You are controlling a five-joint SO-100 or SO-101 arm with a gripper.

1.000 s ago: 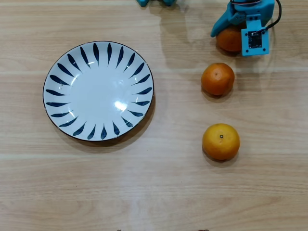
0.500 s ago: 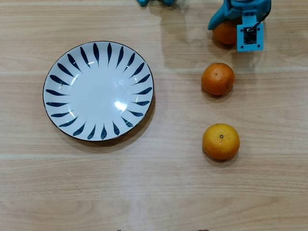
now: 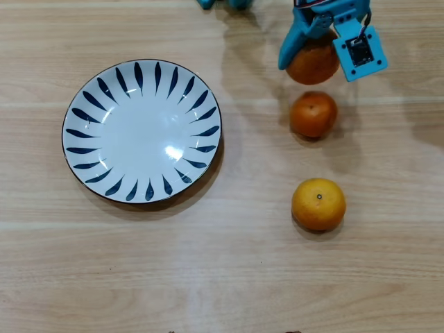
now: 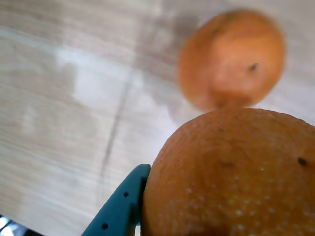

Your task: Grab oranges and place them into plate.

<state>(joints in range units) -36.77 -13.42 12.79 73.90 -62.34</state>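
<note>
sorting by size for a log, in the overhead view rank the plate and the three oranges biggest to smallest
1. plate, by far
2. held orange in the jaws, raised nearer the camera and partly covered, so unsure
3. bottom orange, much like the held one
4. middle orange, smallest

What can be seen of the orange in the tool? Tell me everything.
The held orange is round, deep orange, with dimpled skin and a few small dark specks that show close up in the wrist view. The blue tool is closed around it, one finger pressed against its side. It appears lifted off the wooden table, near the top edge of the overhead view, just above the smaller orange.
</note>
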